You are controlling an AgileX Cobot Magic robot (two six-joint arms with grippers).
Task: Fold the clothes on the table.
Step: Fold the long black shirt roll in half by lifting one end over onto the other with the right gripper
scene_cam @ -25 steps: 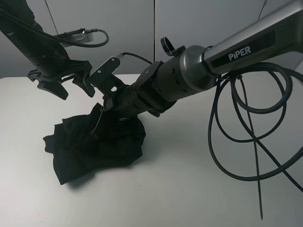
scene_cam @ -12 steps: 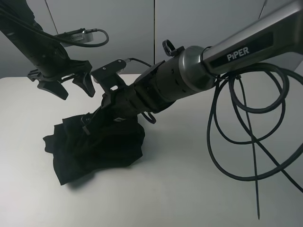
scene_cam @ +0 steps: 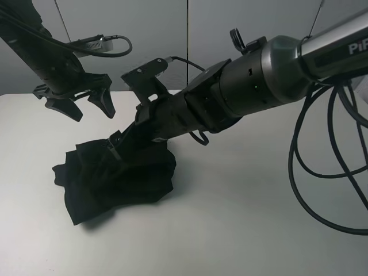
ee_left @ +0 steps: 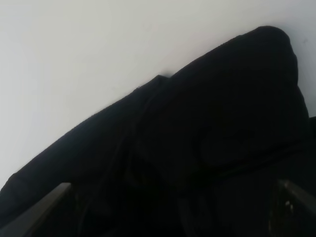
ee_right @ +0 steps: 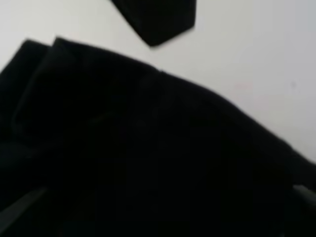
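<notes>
Left of centre on the surface (scene_cam: 247, 230): clothes (scene_cam: 115, 184) in a crumpled black heap, sleeves and hem impossible to tell apart. Above its far-left side, left pincer (scene_cam: 89, 112) spread wide, clear of the cloth, gripping nothing. Low against the heap's top, right pincer (scene_cam: 115, 148), prongs wide apart in its wrist view, clamping nothing visible. Looks like the spreading stage, ahead of any fold. Next calls for finding two edges or corners, nipping one in each pincer, drawing them apart and laying flat; likely risks catching several layers at once.

Bare table (scene_cam: 230, 230) lies open right of the clothes (scene_cam: 115, 178); the right arm (scene_cam: 253, 86) crosses above them.
</notes>
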